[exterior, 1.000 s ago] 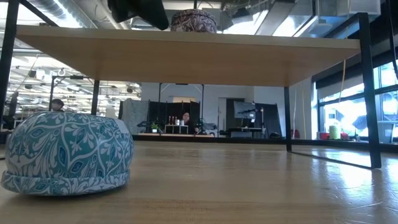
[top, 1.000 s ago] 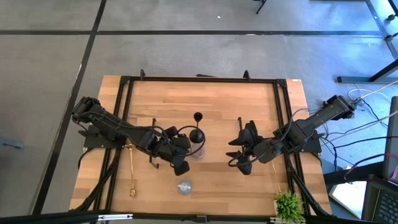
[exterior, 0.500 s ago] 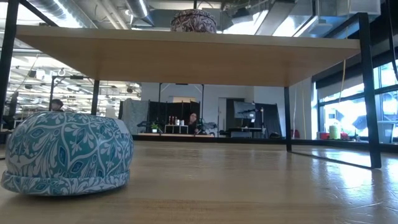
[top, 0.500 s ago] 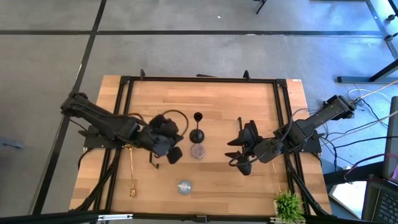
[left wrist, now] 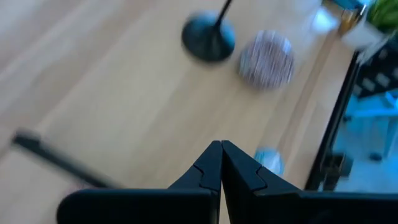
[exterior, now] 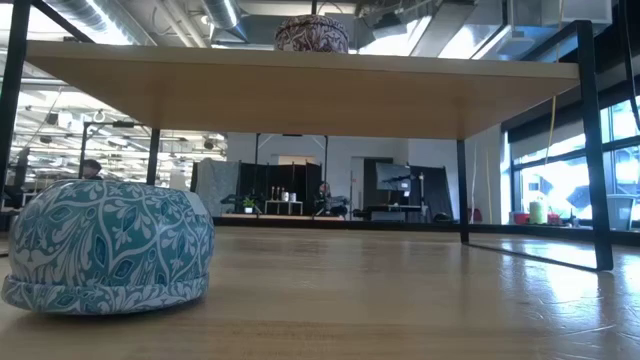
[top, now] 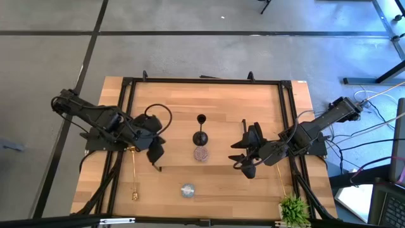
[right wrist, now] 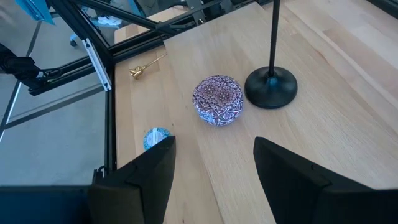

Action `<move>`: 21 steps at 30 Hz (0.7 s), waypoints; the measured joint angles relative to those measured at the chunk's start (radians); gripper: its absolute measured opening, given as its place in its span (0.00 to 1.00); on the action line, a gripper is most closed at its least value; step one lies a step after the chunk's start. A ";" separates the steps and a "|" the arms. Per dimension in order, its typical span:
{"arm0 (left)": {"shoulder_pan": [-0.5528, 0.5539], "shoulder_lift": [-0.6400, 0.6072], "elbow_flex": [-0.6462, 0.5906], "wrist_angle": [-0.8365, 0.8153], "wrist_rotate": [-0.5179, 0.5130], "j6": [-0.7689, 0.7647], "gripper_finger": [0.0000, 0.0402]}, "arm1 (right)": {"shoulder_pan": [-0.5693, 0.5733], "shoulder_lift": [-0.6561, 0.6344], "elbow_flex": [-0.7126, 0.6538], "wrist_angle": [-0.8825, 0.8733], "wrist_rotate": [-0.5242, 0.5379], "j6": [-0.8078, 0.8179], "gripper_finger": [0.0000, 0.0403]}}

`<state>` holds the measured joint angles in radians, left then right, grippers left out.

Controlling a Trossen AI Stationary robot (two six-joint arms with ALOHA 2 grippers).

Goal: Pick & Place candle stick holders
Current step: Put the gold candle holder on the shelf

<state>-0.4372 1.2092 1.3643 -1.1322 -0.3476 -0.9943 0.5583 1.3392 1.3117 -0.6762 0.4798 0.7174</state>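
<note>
Pulled my left gripper back toward the desk's left edge, fingers closed on nothing, leaving the mauve holder mid-desk touching the black candlestick; right gripper waited part-open, so that placement looked done.

Two dark, near-black arms are seen, built of chunky jointed segments. A black cable loop is carried above the left arm's wrist. The left gripper is formed by two matte black fingers with angular, stepped tips and a flat black body block behind them. The right gripper is shown with two broad, flat black fingers with rounded corners. Cables are trailed from the right arm's base end. No markings or screws can be made out.
</note>
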 joint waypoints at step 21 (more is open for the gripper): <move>-0.324 -0.001 0.000 -0.229 0.134 -0.418 0.00 | 0.000 0.000 0.000 0.000 0.044 -0.012 0.55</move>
<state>-0.7613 1.2087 1.3643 -1.3615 -0.2135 -1.4126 0.5579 1.3392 1.3117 -0.6762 0.5240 0.7055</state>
